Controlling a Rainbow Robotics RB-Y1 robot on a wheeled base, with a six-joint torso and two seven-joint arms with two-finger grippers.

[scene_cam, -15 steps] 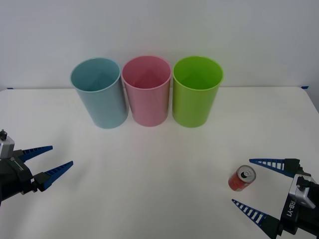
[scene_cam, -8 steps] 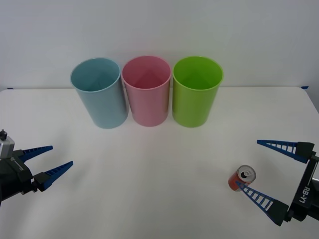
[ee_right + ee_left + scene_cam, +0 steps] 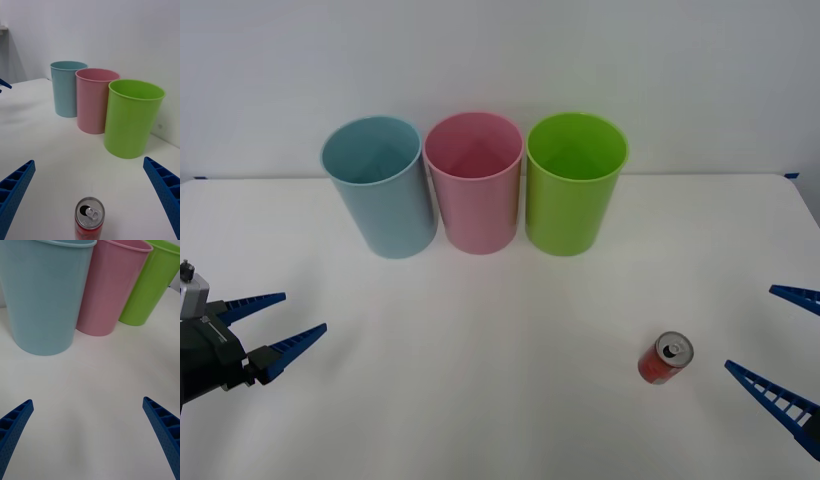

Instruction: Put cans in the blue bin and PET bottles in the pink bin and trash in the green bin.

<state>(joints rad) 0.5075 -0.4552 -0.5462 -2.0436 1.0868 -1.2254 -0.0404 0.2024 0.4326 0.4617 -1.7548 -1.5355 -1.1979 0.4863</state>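
Plastic first: tall light blue tapered bin [image 3: 378,185], matching pink bin [image 3: 474,180] and lime-green bin [image 3: 574,182], standing upright in a touching row at the table's far side. Nearer, toward the right, small red drink can [image 3: 665,359] with silver top and pull tab, upright on white table [image 3: 480,380], well apart from the bins. Probably light, thin-walled, smooth, easily dented; best pinched gently across the mid-body. Right gripper [image 3: 776,343] spread wide beside the can, not touching. Left gripper [image 3: 280,322] parked open at left.

Light blue bin [image 3: 381,190], pink bin [image 3: 476,185], lime-green bin [image 3: 574,188], red silver-topped can [image 3: 665,360], white table [image 3: 480,340].
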